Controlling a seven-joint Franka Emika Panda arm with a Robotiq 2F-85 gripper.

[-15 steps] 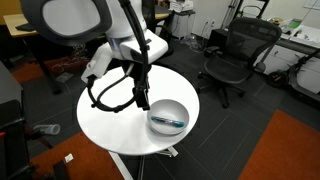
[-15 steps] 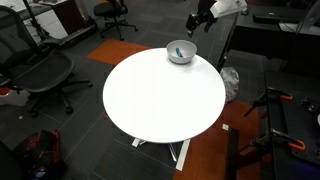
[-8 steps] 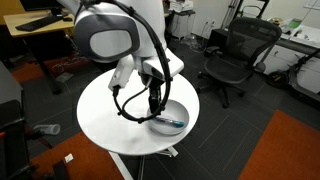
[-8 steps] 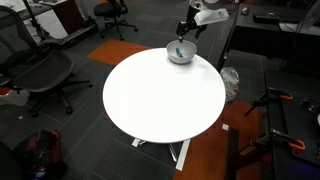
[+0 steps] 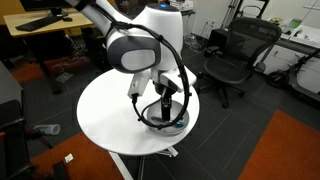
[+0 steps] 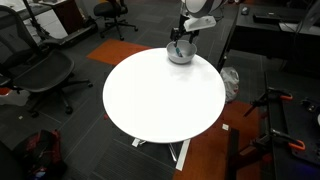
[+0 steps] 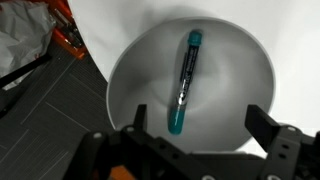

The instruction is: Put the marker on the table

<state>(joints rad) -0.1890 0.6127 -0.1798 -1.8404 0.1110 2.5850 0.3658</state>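
The marker [image 7: 185, 80], a slim dark stick with teal ends, lies inside a white bowl [image 7: 240, 70] near the edge of the round white table [image 5: 110, 115]. In the wrist view my gripper [image 7: 195, 125] is open, with its two dark fingers spread just above the bowl and the marker's lower end between them. In both exterior views the gripper [image 5: 165, 100] [image 6: 180, 40] hangs right over the bowl [image 5: 176, 118] [image 6: 181, 55]. The marker can still be partly seen in those views.
Black office chairs [image 5: 232, 55] [image 6: 40, 72] stand around the table [image 6: 160, 95]. A wooden desk [image 5: 40, 25] is at the back. A white bag [image 7: 20, 45] lies on the dark floor next to the table edge. An orange carpet patch [image 5: 285, 150] lies beyond.
The arm has swung over the table toward the bowl and come down; the gripper now hangs open directly above the bowl. The bowl and marker have not moved.
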